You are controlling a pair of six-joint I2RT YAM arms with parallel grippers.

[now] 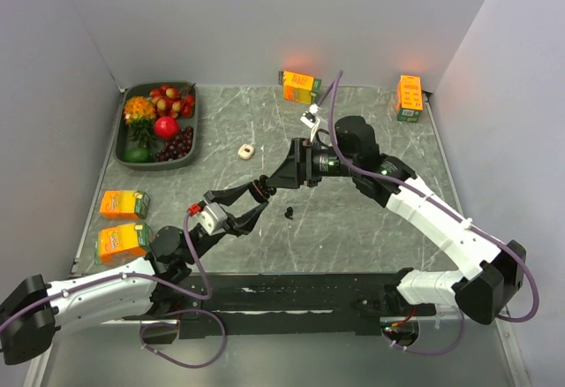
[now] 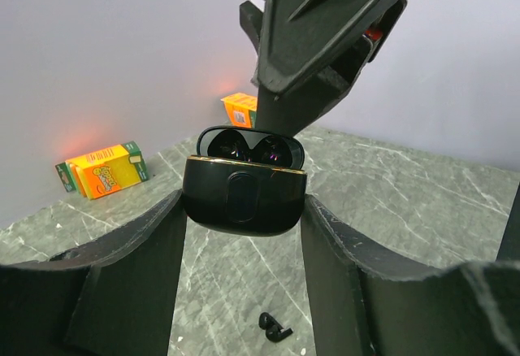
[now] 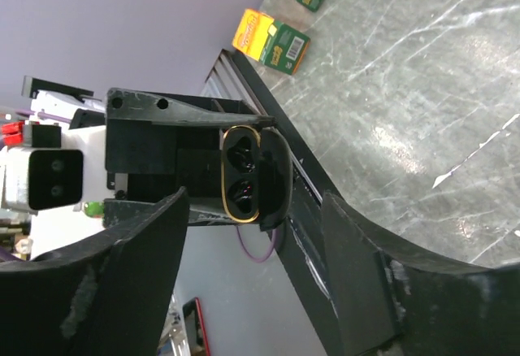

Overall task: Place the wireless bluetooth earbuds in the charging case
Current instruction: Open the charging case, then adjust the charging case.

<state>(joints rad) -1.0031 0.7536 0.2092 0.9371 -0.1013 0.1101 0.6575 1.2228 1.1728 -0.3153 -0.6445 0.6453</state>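
My left gripper (image 1: 262, 194) (image 2: 244, 210) is shut on the black charging case (image 1: 263, 189) (image 2: 244, 189) (image 3: 252, 173) and holds it above the table. Its lid is open and a gold rim rings two dark, glossy sockets. I cannot tell whether anything sits in them. My right gripper (image 1: 275, 179) (image 3: 254, 214) faces the case from just behind, open, with the case between its fingers (image 2: 317, 39). One black earbud (image 1: 289, 213) (image 2: 275, 328) lies on the table below the case. A small whitish oval piece (image 1: 246, 150) lies further back.
A dark tray (image 1: 196, 113) of toy fruit stands at the back left. Two orange juice cartons (image 1: 123, 203) (image 1: 122, 241) lie at the left edge, with another (image 1: 300, 86) at the back centre and one (image 1: 409, 97) in the back right corner. Grey walls enclose the table.
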